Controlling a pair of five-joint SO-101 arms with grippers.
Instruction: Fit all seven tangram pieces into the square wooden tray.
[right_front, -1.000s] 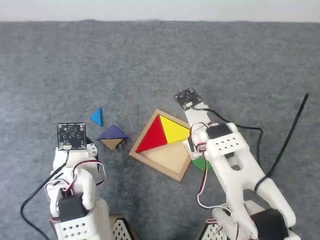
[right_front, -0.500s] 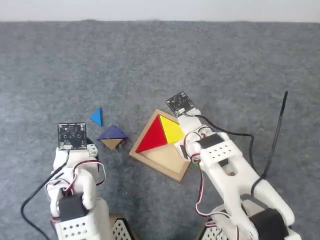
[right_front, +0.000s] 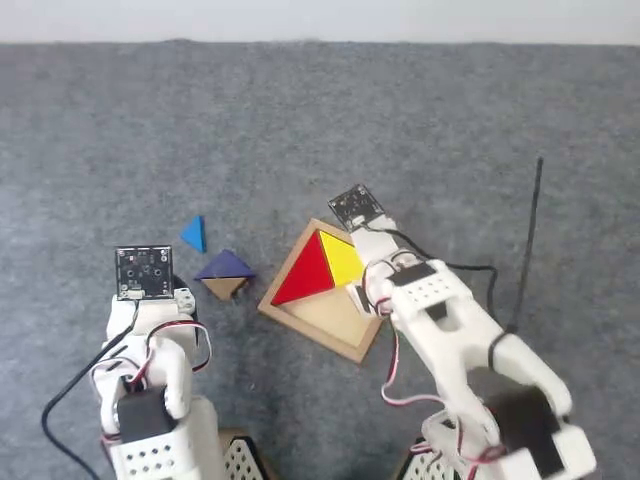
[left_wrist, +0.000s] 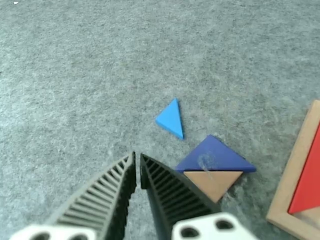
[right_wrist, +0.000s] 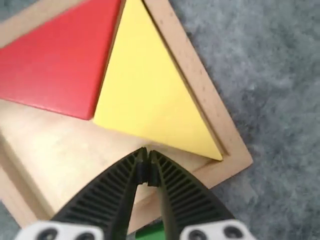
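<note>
The square wooden tray (right_front: 300, 320) lies tilted like a diamond and holds a red triangle (right_front: 303, 272) and a yellow triangle (right_front: 342, 260). My right gripper (right_wrist: 147, 159) is shut and empty, its tips over the bare tray floor (right_wrist: 55, 155) by the yellow triangle (right_wrist: 145, 95). A bit of a green piece (right_wrist: 150, 233) peeks out under its fingers. My left gripper (left_wrist: 137, 159) is shut and empty over the carpet, short of the light blue triangle (left_wrist: 171, 119), the dark blue triangle (left_wrist: 215, 157) and the tan triangle (left_wrist: 214, 183).
Grey carpet covers the table. The light blue triangle (right_front: 194, 233), the dark blue triangle (right_front: 225, 264) and the tan triangle (right_front: 225, 288) lie left of the tray. The right arm (right_front: 440, 310) covers the tray's right corner. A black cable (right_front: 525, 250) trails beside it.
The right arm has swung left from the tray's right corner to over the tray, covering the green piece that lay there. The left arm has not moved.
</note>
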